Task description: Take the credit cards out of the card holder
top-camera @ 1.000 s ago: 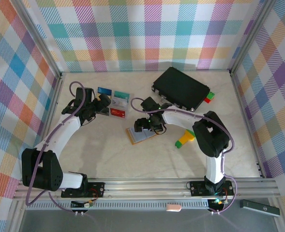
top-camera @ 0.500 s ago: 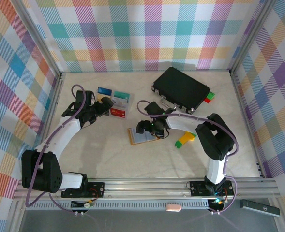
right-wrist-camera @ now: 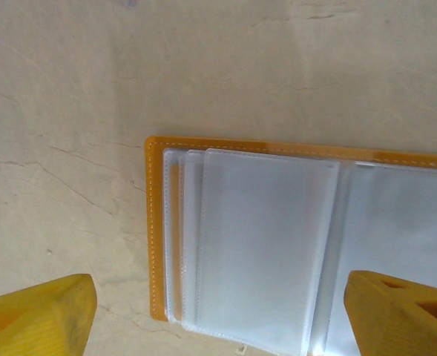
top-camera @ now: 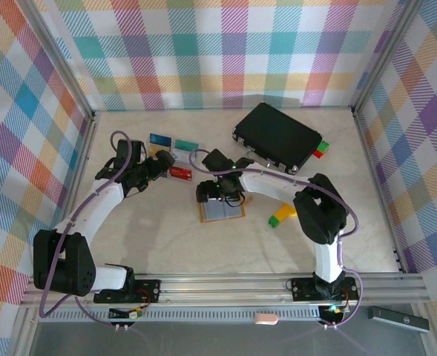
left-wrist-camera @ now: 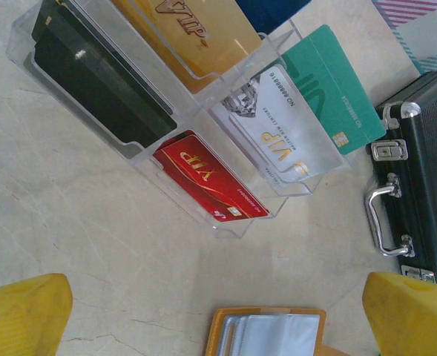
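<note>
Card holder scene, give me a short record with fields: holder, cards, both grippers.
card holder: lying open on the table, clear sleeves look empty
credit cards: in a clear tray, apart from the holder
left gripper: open, near the tray
right gripper: open, over the holder

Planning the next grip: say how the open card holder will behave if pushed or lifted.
The card holder lies open and flat on the smooth table, so a push would probably slide it, not tip it. Its clear sleeves look thin and layered; lifted by one edge it may flop or fold shut.
</note>
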`<action>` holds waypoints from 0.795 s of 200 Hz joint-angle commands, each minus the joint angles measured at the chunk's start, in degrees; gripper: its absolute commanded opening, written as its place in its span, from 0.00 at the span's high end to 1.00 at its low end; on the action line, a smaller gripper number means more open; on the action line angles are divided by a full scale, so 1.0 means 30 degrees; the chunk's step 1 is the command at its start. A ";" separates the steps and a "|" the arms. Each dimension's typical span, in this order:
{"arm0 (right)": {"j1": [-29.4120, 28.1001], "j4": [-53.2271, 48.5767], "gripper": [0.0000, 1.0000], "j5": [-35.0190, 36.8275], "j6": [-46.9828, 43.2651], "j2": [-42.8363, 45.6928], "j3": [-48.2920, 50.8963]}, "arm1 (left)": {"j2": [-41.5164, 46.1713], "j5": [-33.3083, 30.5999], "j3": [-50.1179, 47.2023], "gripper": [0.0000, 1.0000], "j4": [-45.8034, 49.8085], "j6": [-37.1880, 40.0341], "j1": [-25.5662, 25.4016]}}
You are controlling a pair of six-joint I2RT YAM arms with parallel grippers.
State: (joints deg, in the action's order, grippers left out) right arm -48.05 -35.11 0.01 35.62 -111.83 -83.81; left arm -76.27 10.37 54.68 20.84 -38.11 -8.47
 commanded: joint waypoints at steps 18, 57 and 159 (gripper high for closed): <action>-0.0097 -0.1878 0.17 0.0387 -0.0953 -0.1630 -0.0944 | 0.0041 -0.0306 -0.0037 0.00 0.0401 -0.0249 0.0238; -0.0095 -0.2185 0.20 0.0414 -0.1003 -0.2466 -0.1096 | -0.0142 -0.0278 0.0044 0.00 0.0494 -0.0224 0.0235; -0.0096 -0.3491 0.22 0.1653 -0.0786 -0.3972 -0.1345 | -0.0070 -0.0579 -0.0156 0.00 0.0691 -0.0264 0.0235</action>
State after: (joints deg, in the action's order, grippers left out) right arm -48.45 -41.78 3.01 33.58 -119.66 -88.18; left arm -76.38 9.56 54.68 21.04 -38.30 -8.47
